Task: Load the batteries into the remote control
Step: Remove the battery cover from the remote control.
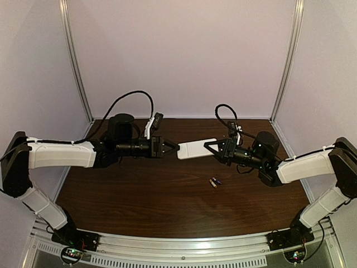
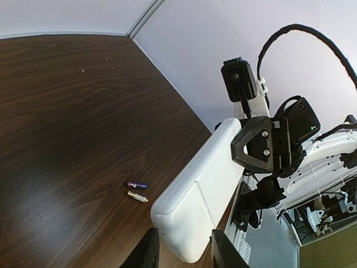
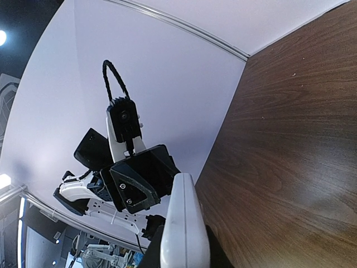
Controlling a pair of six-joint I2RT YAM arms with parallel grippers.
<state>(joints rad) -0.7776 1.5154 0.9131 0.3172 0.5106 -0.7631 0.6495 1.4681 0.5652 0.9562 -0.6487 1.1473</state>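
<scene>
Hanging in the air above the dark wooden table (image 1: 139, 195), the remote control (image 1: 196, 149) lies roughly level, its long axis running from 9 o'clock to 3 o'clock in the top view. It sits near the middle of the table's width and toward the far wall. Only its plain white side shows. In the left wrist view a faint seam marks off a panel at the end nearest that camera.

The right gripper (image 1: 209, 146) comes in from 3 o'clock and is clenched on the remote's right end, one black finger pressed flat against the white face.

The left gripper (image 1: 174, 148) reaches in from 9 o'clock. Its two fingers stand on either side of the remote's left end, very close to its edges. The pictures do not show whether they press on it or are just short of touching, so its grip cannot be told.

The two batteries lie on their sides on the table, at about 5 o'clock from the remote and well apart from both grippers. They are nearly parallel, just beside one another. The gold-brown battery (image 1: 212, 183) is on the nearer side and the dark blue-purple battery (image 1: 217, 180) is at its 1 o'clock.
</scene>
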